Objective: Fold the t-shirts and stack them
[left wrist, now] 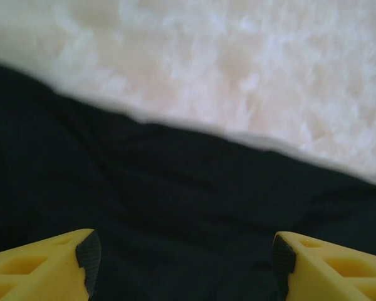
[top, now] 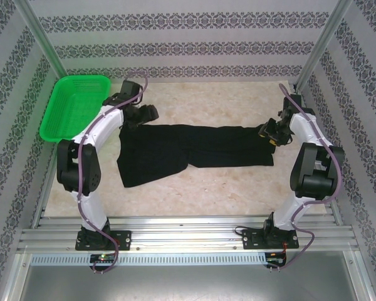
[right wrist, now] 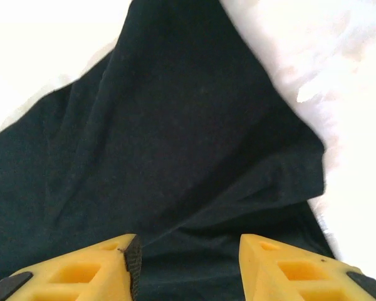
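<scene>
Top external view has the t-shirt (top: 194,150) mid-frame on the table (top: 207,100), apparently folded once into a long band, left tool (top: 144,115) and right tool (top: 267,133) both spread apart over its ends, stacking undone.

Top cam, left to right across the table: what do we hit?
Basket → left hand → right hand. The shirt stretches from one hand to the other, so it gets no single slot.
</scene>
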